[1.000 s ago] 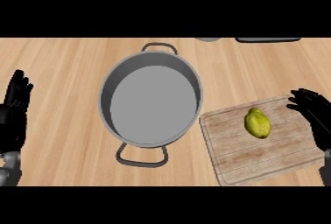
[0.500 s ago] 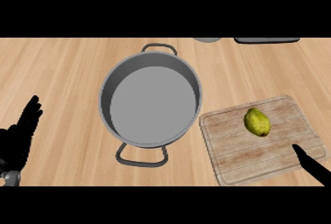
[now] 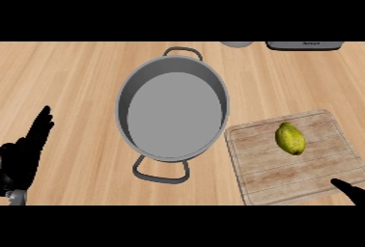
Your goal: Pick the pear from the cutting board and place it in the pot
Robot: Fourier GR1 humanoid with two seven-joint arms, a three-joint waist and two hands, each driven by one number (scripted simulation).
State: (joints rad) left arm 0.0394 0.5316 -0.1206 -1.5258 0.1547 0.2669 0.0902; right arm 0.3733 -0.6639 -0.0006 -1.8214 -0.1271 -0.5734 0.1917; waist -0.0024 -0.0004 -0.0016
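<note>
A yellow-green pear [image 3: 290,138] lies on the wooden cutting board [image 3: 265,174] at the right of the counter. Left of the board stands a large grey oval pot [image 3: 122,103] with nothing inside and a handle at each end. My left hand [image 3: 23,155] shows at the lower left, open with fingers straight, well away from the pot. Only a small black part of my right hand [image 3: 349,190] pokes in at the lower right, over the board's near corner and short of the pear. Neither hand holds anything.
A grey round object [image 3: 236,44] and a dark flat appliance [image 3: 303,45] sit at the counter's far edge, behind the pot. Bare wooden counter [image 3: 71,82] spreads left of the pot.
Both hands have sunk toward the lower edge since a second ago; the right hand left the board's right side and is nearly out of view. Pear, board and pot stayed put.
</note>
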